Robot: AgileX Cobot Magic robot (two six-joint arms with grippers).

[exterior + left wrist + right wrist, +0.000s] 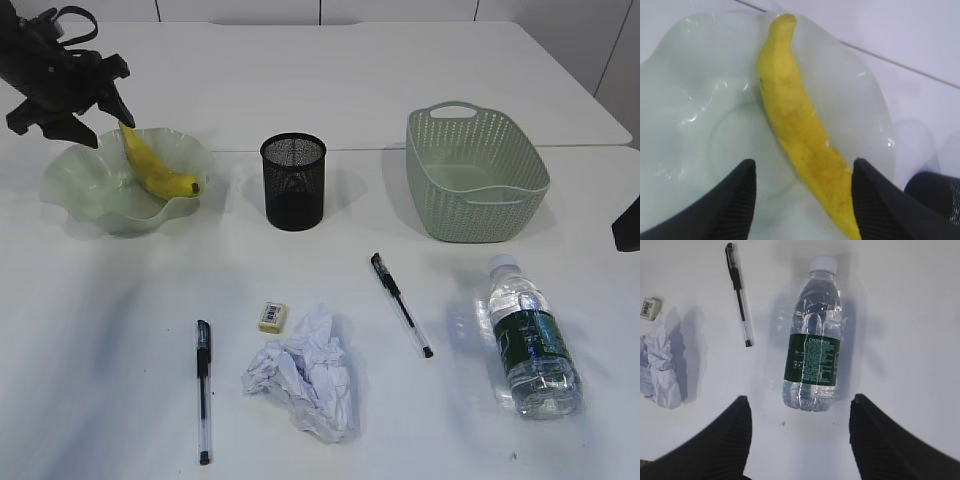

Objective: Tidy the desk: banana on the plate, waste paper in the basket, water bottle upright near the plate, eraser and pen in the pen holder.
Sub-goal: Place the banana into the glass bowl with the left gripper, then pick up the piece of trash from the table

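Observation:
The banana lies in the pale green plate, its stem end up on the rim. My left gripper hovers open over it, fingers either side, not touching. The water bottle lies on its side on the desk, with my right gripper open above its base. The waste paper, the eraser and two pens lie at the front. The pen holder and basket stand behind.
Only a dark edge of the right arm shows at the right border of the exterior view. A seam between two tabletops runs behind the pen holder and basket.

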